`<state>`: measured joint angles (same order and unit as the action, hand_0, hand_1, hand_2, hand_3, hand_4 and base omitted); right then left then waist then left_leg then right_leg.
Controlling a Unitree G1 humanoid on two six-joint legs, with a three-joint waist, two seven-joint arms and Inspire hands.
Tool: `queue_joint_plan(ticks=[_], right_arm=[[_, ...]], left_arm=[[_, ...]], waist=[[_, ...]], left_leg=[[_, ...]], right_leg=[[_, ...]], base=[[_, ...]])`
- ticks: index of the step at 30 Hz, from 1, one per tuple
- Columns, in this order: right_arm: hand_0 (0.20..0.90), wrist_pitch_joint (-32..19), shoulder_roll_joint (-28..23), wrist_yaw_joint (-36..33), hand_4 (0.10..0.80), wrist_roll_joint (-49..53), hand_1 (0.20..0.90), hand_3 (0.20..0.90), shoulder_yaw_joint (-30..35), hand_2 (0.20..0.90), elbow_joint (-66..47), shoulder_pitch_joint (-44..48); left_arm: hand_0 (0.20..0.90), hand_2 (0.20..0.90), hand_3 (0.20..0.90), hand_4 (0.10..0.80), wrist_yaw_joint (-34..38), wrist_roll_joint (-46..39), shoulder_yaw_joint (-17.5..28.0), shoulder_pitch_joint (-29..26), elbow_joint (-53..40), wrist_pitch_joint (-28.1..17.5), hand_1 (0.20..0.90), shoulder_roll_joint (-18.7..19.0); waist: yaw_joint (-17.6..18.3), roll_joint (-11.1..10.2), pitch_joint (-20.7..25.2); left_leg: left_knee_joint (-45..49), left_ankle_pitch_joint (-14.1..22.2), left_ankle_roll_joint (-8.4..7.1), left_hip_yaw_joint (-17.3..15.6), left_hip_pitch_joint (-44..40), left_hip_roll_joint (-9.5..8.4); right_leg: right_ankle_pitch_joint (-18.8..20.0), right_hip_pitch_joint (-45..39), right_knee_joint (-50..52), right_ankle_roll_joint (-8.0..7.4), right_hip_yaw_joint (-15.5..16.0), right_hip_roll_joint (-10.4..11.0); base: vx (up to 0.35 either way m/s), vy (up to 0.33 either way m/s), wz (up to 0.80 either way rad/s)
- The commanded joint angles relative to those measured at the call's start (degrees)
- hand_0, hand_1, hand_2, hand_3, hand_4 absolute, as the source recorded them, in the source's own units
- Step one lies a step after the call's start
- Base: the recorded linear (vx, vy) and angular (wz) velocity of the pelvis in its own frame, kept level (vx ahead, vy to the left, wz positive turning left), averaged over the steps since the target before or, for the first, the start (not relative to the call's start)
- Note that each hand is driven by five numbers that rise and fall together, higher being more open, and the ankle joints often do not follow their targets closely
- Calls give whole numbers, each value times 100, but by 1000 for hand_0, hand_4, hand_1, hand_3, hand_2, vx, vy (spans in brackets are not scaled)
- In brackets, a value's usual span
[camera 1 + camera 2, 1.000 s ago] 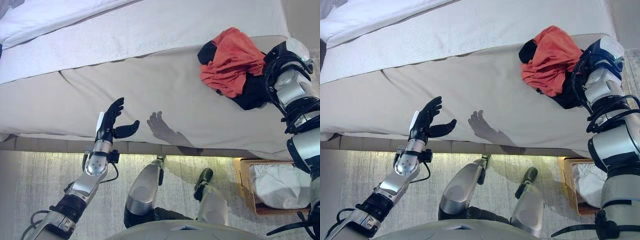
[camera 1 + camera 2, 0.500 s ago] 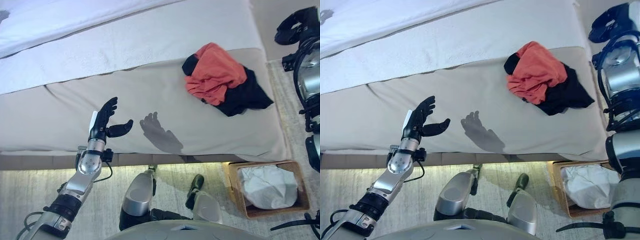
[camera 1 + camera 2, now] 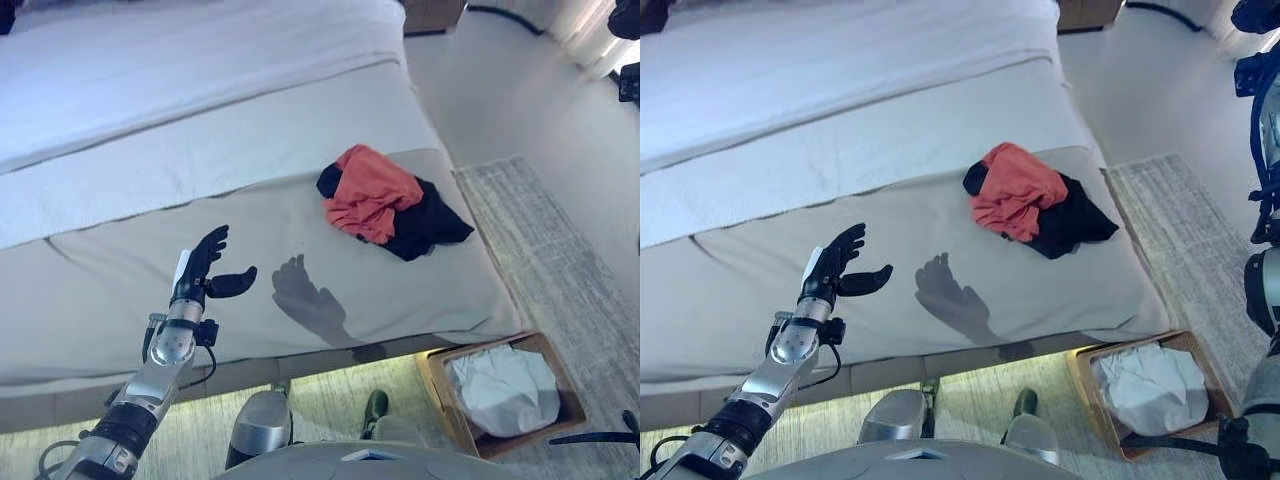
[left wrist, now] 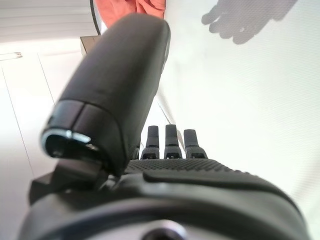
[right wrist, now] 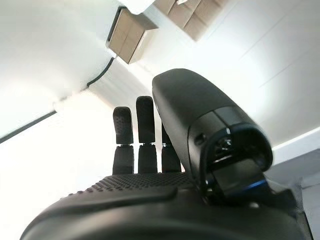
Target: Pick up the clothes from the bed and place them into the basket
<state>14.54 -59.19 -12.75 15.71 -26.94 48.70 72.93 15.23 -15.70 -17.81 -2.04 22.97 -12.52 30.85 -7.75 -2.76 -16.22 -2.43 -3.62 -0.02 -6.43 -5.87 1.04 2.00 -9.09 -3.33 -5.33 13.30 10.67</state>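
An orange-red garment (image 3: 368,190) lies bunched on top of a black garment (image 3: 432,226) near the right end of the grey bed cover (image 3: 120,290). My left hand (image 3: 204,270) hovers open over the cover's front part, far left of the clothes, thumb spread and nothing in it; its straight fingers (image 4: 174,141) show in the left wrist view. My right hand (image 5: 145,197) is raised high off the bed at the right edge, fingers straight and empty. A wicker basket (image 3: 548,352) stands on the floor by the bed's right front corner.
The basket holds white cloth (image 3: 500,388). A grey rug (image 3: 545,240) lies to the right of the bed and under the basket. White bedding (image 3: 180,70) covers the far half of the bed. A brown cabinet (image 3: 432,12) stands beyond the bed's far corner.
My right arm has lifted away from the clothes pile and risen to the upper right. The camera has swung, showing more of the bed. Clothes have kept their place; my left hand has shifted a little.
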Motion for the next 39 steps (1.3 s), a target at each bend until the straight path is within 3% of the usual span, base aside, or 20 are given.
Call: queue_joint_plan(ticks=[1,2,10,15,23,28,39], right_arm=[[604,-274,-321,178,454,-244,604,554,-611,604,-30,536],[900,-283,-267,285,800,-321,900,900,-580,900,-5,456],[900,-454,281,534,800,-1097,900,900,-670,900,392,128],[900,-509,586,178,800,-1607,900,900,-1060,900,837,504],[900,-371,944,-320,800,-1640,900,900,-1147,900,913,705],[900,-101,1125,-502,800,-1741,900,900,-1155,900,724,605],[900,264,1105,-462,800,-1829,900,900,-1329,900,1116,690]], left_arm=[[900,900,900,800,-5,234,-187,-69,-201,-477,900,55],[900,900,900,800,-5,242,-207,-103,-206,-460,900,41],[900,900,900,800,41,322,-326,-257,-241,-520,900,-121],[900,900,900,800,60,131,-535,-608,-440,-990,900,-216],[900,900,900,800,167,-49,-617,-652,-985,-929,900,-122],[900,900,900,800,220,-62,-749,-519,-1122,-935,900,-93],[900,900,900,800,423,-197,-783,-367,-1449,-1178,900,50]], waist=[[-132,-55,827],[-147,-51,824],[-325,83,598],[-560,542,-413],[-789,763,-1347],[-896,875,-1357],[-983,1056,-1357]], left_leg=[[116,431,-245,79,13,433],[111,424,-244,101,26,428],[419,499,-198,297,316,322],[1461,710,-134,609,1350,21],[2843,1220,80,822,2478,-295],[3297,1376,205,922,3094,-401],[3746,1521,306,947,3801,-496]], right_leg=[[-236,270,709,-6,224,185],[-236,276,713,1,234,188],[-370,464,983,74,390,267],[-708,1354,2019,279,467,569],[-1294,2481,3699,399,303,768],[-1416,3084,4265,471,348,836],[-1630,3828,4814,553,296,768]], base=[[0,0,0],[0,0,0],[-32,9,9],[-275,101,22],[-95,11,17],[-27,-2,16],[-25,6,7]])
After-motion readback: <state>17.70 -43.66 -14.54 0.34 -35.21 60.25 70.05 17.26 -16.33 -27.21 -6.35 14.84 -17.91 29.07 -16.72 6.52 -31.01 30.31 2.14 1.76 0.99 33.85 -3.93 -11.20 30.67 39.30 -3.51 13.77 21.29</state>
